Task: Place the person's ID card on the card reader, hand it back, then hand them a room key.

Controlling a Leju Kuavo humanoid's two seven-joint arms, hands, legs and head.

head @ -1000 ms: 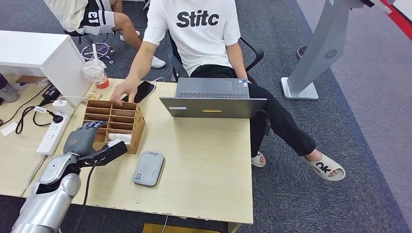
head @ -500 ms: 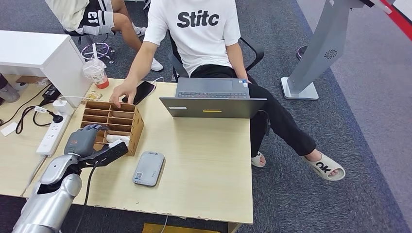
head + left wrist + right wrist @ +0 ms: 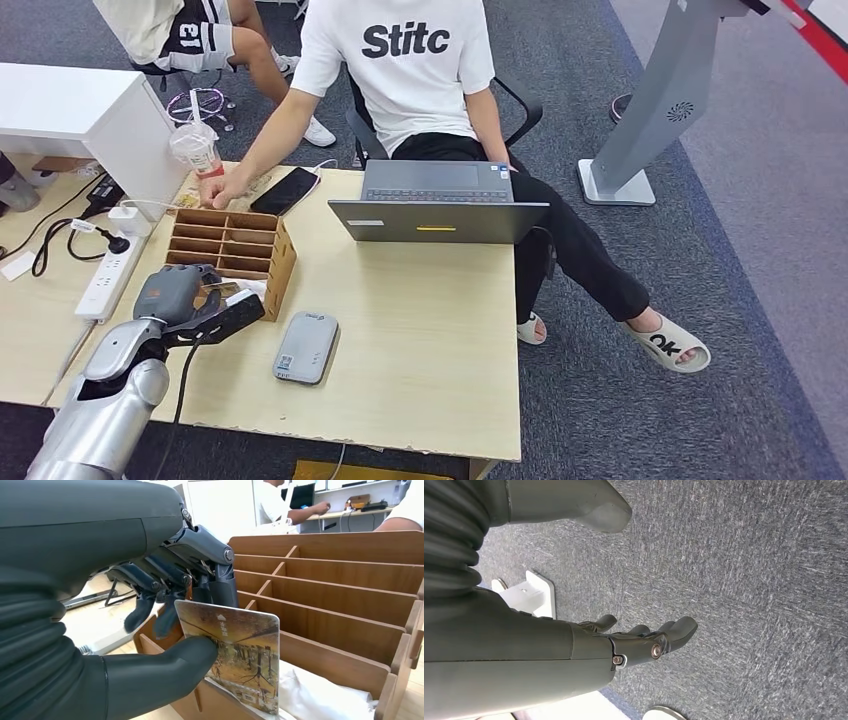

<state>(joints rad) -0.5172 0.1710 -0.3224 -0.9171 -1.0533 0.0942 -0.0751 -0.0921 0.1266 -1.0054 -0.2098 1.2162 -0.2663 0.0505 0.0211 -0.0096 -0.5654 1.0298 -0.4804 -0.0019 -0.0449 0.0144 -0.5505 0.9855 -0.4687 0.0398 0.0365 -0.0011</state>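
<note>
Left hand (image 3: 165,630) pinches a glossy rectangular picture-printed card (image 3: 235,655) between smooth thumb and dark fingers (image 3: 220,585), just above the slotted brown wooden organiser box (image 3: 232,245). Rounded grey plastic card reader (image 3: 306,347) beside box on pale woodgrain desk (image 3: 420,340). Right hand (image 3: 644,640) empty, fingers loosely spread over grey carpet.

Silver left arm (image 3: 105,395) with black cable; dark grey left hand (image 3: 165,587) with ribbed wrist cover, thick thumb. Right hand (image 3: 644,640): visible screws.
</note>
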